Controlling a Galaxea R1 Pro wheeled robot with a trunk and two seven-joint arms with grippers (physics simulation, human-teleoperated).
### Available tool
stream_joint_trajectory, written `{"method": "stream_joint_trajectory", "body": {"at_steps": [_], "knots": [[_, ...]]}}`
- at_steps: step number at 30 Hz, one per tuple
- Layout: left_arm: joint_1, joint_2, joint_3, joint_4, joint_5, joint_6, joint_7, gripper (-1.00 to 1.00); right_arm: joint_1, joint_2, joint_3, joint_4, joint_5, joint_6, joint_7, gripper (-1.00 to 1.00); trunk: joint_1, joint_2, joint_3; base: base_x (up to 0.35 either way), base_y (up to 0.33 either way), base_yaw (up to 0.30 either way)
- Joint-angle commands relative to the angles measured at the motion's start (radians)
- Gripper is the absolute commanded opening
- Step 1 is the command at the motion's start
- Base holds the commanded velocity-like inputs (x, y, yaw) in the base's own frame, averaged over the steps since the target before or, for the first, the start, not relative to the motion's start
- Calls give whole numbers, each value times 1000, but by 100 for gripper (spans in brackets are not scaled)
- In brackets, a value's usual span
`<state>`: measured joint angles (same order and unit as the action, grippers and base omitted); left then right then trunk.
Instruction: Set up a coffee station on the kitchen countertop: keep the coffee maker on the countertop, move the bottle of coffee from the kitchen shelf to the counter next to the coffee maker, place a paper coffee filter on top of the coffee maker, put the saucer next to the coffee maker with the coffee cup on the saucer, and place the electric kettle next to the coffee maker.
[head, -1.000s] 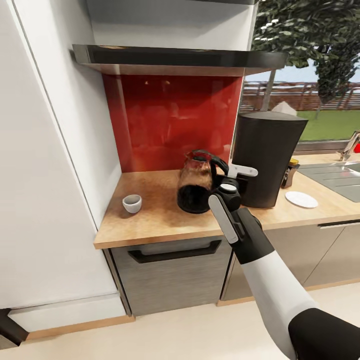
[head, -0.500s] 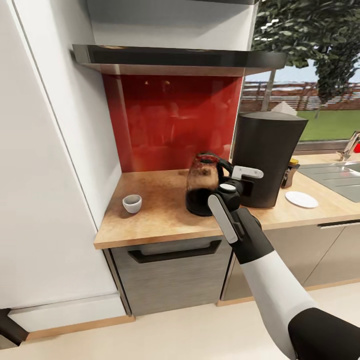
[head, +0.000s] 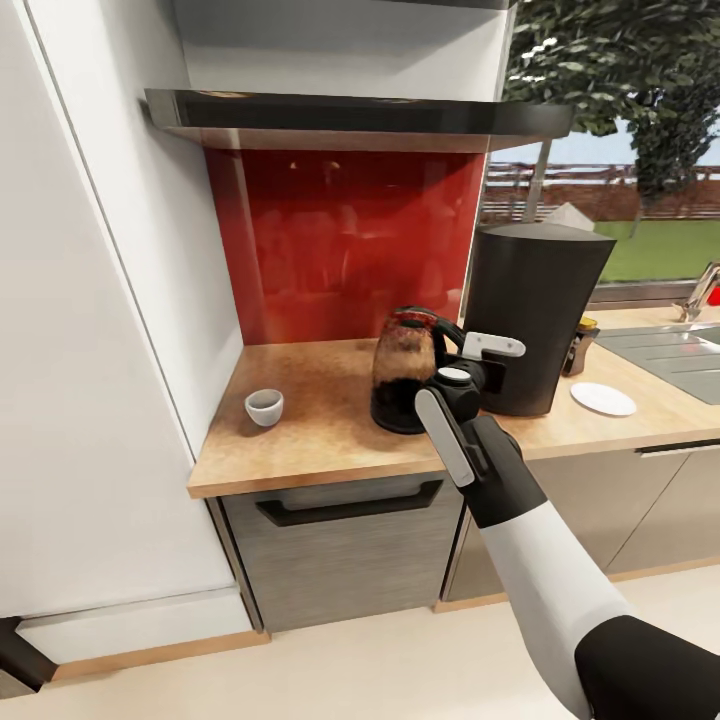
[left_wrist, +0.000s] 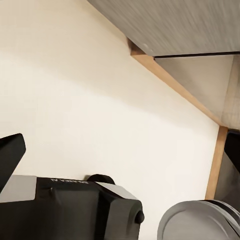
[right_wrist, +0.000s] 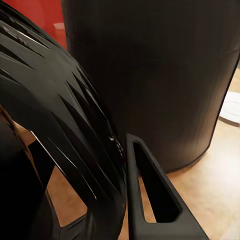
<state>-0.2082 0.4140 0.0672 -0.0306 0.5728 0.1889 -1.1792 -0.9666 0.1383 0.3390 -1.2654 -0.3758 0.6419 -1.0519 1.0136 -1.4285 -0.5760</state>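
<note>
The electric kettle (head: 404, 370) stands upright on the countertop (head: 300, 445), just left of the tall dark coffee maker (head: 535, 315). My right gripper (head: 468, 362) is at the kettle's black looped handle (right_wrist: 65, 125) and shut on it, with one finger (right_wrist: 150, 200) beside the handle. The paper coffee filter (head: 568, 215) shows as a white tip on top of the coffee maker. Behind the machine on its right peeks the bottle of coffee (head: 581, 345). The saucer (head: 602, 399) lies bare right of the machine. The coffee cup (head: 264, 406) sits far left on the countertop. The kitchen shelf (head: 350, 108) hangs above.
A white tall cabinet (head: 100, 300) walls off the counter's left end and a red backsplash (head: 340, 240) its back. The grey sink (head: 670, 355) lies at the right. The left wrist view looks at the pale floor (left_wrist: 90, 100) and cabinet plinth (left_wrist: 170, 75).
Held in my right gripper, the kettle has moved right, closer to the coffee maker, and gone from tilted to upright. Over the last half second it has barely moved.
</note>
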Motion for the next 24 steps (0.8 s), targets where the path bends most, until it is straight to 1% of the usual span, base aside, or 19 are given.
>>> {"method": "stream_joint_trajectory", "body": {"at_steps": [1,9,12,17,22,24], "knots": [[0,0,6,0,-4,10,-3,100,-1,0,2,-1,-2,7,-8,-100,0,-1,-1,0,0,0],[0,0,6,0,-3,10,-4,100,-1,0,2,0,-2,7,-8,-100,0,-1,-1,0,0,0],[0,0,6,0,-4,10,-3,100,-1,0,2,0,-2,7,-8,-100,11,-22,-10,0,0,0],[0,0,6,0,-4,10,-3,100,-1,0,2,0,-2,7,-8,-100,11,-22,-10,0,0,0],[0,0,6,0,-4,10,-4,100,-1,0,2,0,-2,7,-8,-100,31,-57,-26,0,0,0],[0,0,6,0,-3,10,-4,100,-1,0,2,0,-2,7,-8,-100,31,-57,-26,0,0,0]]}}
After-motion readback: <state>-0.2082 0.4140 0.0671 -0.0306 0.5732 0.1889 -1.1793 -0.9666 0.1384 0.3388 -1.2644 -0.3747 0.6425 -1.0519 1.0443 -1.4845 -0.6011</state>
